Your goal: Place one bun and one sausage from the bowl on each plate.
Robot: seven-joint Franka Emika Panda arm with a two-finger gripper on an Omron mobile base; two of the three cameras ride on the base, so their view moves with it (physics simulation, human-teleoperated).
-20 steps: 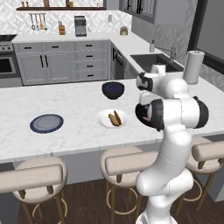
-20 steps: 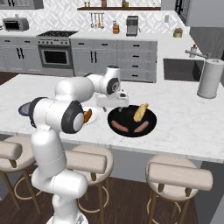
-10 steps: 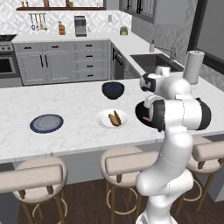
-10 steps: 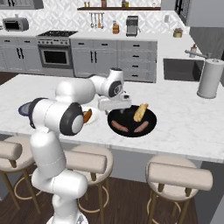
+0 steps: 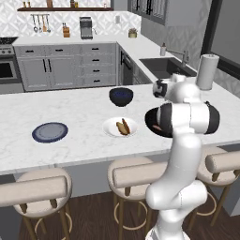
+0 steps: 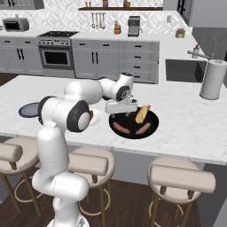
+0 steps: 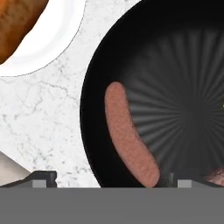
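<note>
**A:** From the left base view, what's on the desk (image 5: 84,101)?

**B:** The white plate (image 5: 112,129) near the middle carries a bun (image 5: 123,127), perhaps a sausage too; I can't tell. The blue-grey plate (image 5: 49,132) sits well apart to the left and looks bare. A deeper blue bowl (image 5: 121,96) stands behind. The black bowl (image 5: 151,123) is mostly hidden by the arm.

**A:** And the right base view?

**B:** The black bowl holds one bun (image 6: 142,114) and two sausages; the nearer-left sausage (image 6: 120,128) lies under the gripper (image 6: 121,110), which hangs just above the bowl's left side.

**A:** The hand view?

**B:** The jaws stand wide open, holding nothing. That sausage runs slantwise between the two tips, close to the bowl's wall, with the white plate's edge beside.

**A:** So how should the pick go?

**B:** I'd judge it best to turn the wrist so the jaws close across the sausage's narrow width, centre on its middle, come straight down clear of the rim, then close. It's round and may roll or slip.
</note>
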